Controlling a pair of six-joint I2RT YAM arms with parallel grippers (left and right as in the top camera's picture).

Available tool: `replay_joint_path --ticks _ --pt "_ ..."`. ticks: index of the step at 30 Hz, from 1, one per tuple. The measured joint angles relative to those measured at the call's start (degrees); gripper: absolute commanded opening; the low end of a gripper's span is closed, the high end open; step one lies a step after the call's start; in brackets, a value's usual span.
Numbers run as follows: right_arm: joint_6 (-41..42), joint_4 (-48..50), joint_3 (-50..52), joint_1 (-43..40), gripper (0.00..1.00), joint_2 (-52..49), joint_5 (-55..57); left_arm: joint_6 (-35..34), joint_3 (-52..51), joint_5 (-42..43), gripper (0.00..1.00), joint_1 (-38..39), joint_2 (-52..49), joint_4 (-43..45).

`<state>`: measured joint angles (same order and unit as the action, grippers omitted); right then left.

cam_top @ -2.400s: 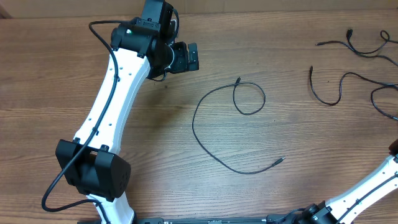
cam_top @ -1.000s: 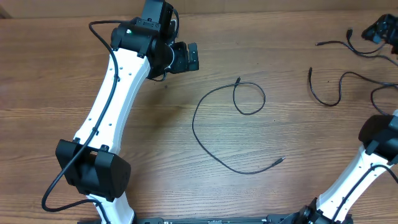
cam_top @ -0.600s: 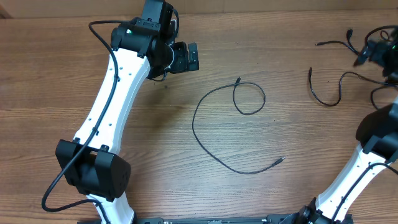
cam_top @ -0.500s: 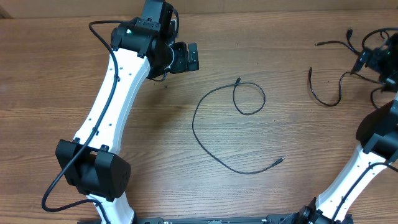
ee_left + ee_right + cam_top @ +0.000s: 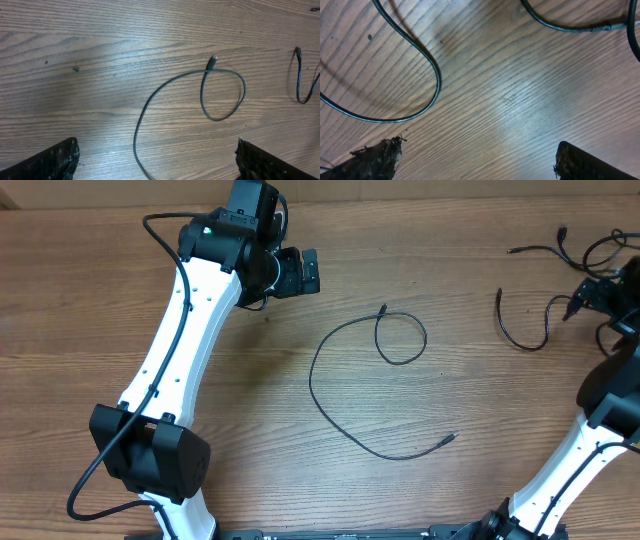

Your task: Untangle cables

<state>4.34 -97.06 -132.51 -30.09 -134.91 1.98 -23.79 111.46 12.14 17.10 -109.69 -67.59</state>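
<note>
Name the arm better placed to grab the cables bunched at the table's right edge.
Right. The open right gripper hangs over those cables. The open left gripper sits far off to the left, nearer the separate looped cable.

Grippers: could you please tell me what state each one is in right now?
Left gripper: open, holding nothing.
Right gripper: open, holding nothing.
</note>
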Motion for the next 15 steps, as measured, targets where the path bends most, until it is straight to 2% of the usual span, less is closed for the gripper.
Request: replay_joint_path --ticks 6,15 --pt "0.33 0.00 0.72 -0.04 1.00 3.48 -0.07 0.02 0.00 0.02 0.99 0.00 0.00 0.00" --pt "0.37 1.46 3.43 0.31 1.00 20.92 -0.35 0.02 0.00 0.00 1.00 0.00 0.02 0.00"
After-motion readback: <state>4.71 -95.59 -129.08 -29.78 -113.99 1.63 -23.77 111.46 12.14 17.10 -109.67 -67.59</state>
